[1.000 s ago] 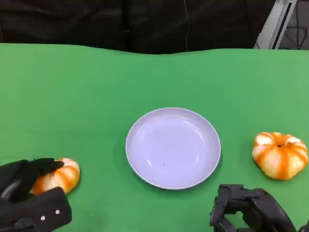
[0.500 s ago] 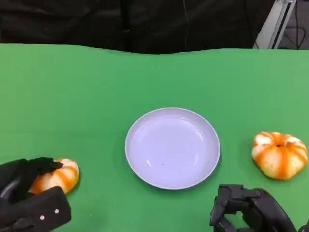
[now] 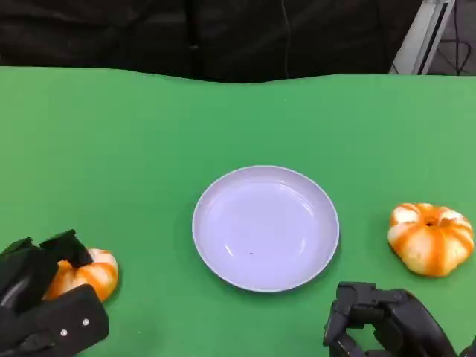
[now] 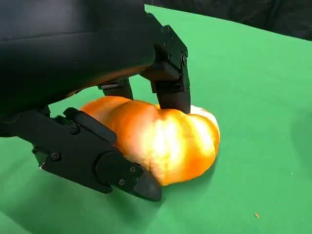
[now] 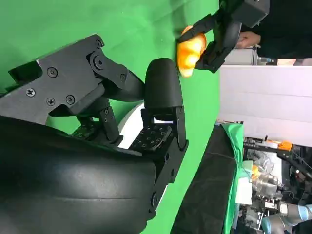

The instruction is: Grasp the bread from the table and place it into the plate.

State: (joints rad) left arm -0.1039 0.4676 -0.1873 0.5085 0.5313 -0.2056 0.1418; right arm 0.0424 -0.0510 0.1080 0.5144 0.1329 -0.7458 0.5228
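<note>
Orange-and-white bread sits on the green table at the near left, with the left hand closed around it: fingers press its top and the thumb lies against its near side, as the left wrist view shows. The pale lavender plate lies at the table's centre, well apart from this bread, and a second orange bread rests to the plate's right. The right hand hovers at the near right, holding nothing, fingers curled in.
</note>
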